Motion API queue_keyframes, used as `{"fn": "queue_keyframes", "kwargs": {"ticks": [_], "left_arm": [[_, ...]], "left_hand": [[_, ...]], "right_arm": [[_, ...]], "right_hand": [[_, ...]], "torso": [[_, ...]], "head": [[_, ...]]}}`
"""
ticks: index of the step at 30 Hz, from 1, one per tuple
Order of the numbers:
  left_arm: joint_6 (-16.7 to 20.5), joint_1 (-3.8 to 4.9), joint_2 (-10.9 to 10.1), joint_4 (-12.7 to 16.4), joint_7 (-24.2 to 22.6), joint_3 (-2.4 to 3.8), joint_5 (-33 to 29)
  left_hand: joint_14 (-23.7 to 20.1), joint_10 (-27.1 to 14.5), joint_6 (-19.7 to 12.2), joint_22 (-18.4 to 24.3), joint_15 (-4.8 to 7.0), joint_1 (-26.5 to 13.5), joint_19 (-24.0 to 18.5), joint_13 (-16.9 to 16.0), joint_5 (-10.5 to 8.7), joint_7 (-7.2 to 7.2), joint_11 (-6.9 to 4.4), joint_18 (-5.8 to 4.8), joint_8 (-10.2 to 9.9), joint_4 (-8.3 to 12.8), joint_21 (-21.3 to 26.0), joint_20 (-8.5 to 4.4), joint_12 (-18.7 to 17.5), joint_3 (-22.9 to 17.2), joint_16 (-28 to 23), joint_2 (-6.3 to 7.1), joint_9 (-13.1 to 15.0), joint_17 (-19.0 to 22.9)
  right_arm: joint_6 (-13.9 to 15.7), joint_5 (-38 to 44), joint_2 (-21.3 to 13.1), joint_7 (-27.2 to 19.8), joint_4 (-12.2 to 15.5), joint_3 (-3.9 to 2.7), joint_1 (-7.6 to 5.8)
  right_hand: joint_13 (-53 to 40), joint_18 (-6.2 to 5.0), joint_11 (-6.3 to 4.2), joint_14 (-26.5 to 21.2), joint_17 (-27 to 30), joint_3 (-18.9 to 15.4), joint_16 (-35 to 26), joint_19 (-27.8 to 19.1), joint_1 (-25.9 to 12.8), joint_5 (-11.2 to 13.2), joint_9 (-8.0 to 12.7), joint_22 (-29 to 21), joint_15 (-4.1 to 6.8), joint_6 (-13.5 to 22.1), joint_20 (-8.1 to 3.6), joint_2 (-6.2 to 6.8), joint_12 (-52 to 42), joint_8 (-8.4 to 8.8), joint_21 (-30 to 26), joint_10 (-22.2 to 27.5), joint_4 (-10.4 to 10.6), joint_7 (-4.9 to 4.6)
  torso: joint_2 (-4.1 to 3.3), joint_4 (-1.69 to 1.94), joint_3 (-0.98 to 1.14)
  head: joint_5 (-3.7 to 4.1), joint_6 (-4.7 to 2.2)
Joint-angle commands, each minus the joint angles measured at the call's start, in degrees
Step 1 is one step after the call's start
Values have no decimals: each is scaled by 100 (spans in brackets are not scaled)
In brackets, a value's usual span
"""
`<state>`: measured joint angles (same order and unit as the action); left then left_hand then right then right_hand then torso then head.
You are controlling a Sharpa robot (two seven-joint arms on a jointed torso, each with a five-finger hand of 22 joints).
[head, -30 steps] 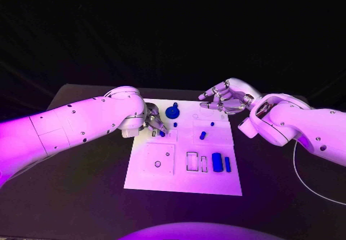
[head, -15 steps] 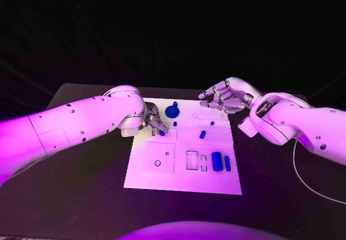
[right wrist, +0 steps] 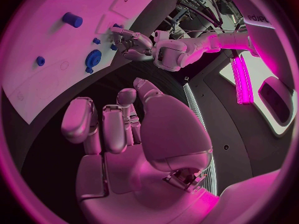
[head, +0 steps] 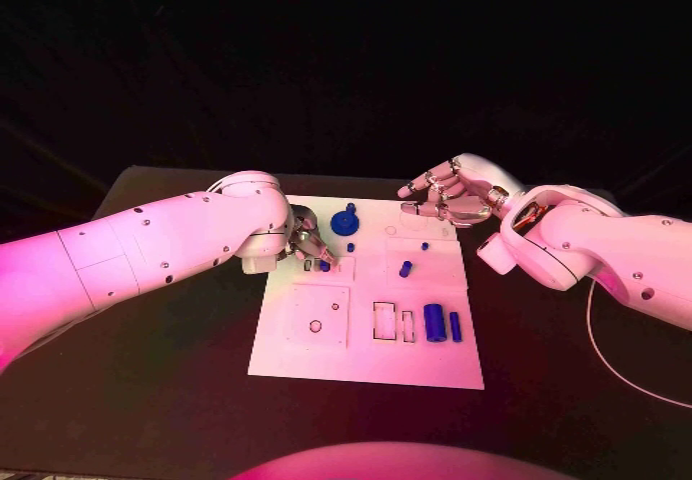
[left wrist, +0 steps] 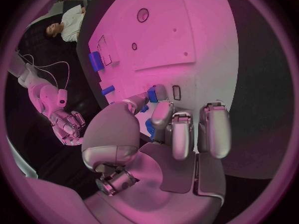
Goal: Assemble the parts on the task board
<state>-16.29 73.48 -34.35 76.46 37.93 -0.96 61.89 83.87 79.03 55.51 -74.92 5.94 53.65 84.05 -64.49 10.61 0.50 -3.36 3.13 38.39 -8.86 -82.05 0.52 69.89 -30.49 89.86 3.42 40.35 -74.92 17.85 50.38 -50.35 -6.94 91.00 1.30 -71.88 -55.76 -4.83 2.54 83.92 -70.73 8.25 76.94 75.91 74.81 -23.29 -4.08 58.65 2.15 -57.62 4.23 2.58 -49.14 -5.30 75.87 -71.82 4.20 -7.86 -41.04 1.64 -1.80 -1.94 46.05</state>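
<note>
Low over the board [head: 368, 365], the left hand [head: 307, 245] pinches a blue part [left wrist: 152, 95]; the right hand [head: 451, 195] hovers beyond it, loosely spread, empty.

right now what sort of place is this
Probably a robotics lab test bench: a white task board holding small blue parts on a black table, worked by two silver many-fingered hands, left hand, right hand.

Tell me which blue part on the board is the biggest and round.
The round blue knob at the task board's far edge, beside the left robot hand; the others are small pegs or bars.
</note>
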Motion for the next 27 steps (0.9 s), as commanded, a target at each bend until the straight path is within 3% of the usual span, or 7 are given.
{"fn": "queue_keyframes", "kwargs": {"ticks": [1, 16, 27], "left_arm": [[-181, -22, 6, -15, 7, -15, 6], [-101, -22, -1, -23, -11, -13, 6], [54, -22, -85, 141, -27, 2, 6]], "left_hand": [[613, 44, 49, -510, 38, -64, 147, -8, -9, -2, 9, -69, 18, -23, -38, -37, 22, 65, 14, 6, -23, -1508], [613, 82, 116, -543, 43, -251, 160, -32, -23, -10, 3, -75, 9, -247, -51, -44, 28, 451, 14, -15, -131, -1508], [613, 105, 145, -567, 52, -312, 169, -52, -30, -23, -7, -79, 18, -398, -60, -53, 33, 857, 14, 19, -199, -1508]], "right_arm": [[-24, 15, 0, -44, 11, 0, 4], [-37, 40, -6, -40, 12, 0, 4], [-44, 37, 3, -45, -4, 0, 4]], "right_hand": [[6, -119, 3, 235, 5, 35, -12, -50, -67, -24, 7, -5, -37, 40, 6, 6, 26, -4, -28, 37, 5, -4], [16, -120, 0, 234, 11, 62, -19, -50, -43, -36, 7, -10, -34, 41, 5, 9, 35, -7, -33, 43, -8, -2], [13, -120, 2, 234, 10, 63, -19, -51, -49, -34, 7, -12, -35, 41, 5, 13, 30, -7, -34, 41, -5, -4]], "torso": [[1, -4, -1], [-1, -1, -2], [2, 3, 2]], "head": [[2, 4], [12, 10], [19, 14]]}}
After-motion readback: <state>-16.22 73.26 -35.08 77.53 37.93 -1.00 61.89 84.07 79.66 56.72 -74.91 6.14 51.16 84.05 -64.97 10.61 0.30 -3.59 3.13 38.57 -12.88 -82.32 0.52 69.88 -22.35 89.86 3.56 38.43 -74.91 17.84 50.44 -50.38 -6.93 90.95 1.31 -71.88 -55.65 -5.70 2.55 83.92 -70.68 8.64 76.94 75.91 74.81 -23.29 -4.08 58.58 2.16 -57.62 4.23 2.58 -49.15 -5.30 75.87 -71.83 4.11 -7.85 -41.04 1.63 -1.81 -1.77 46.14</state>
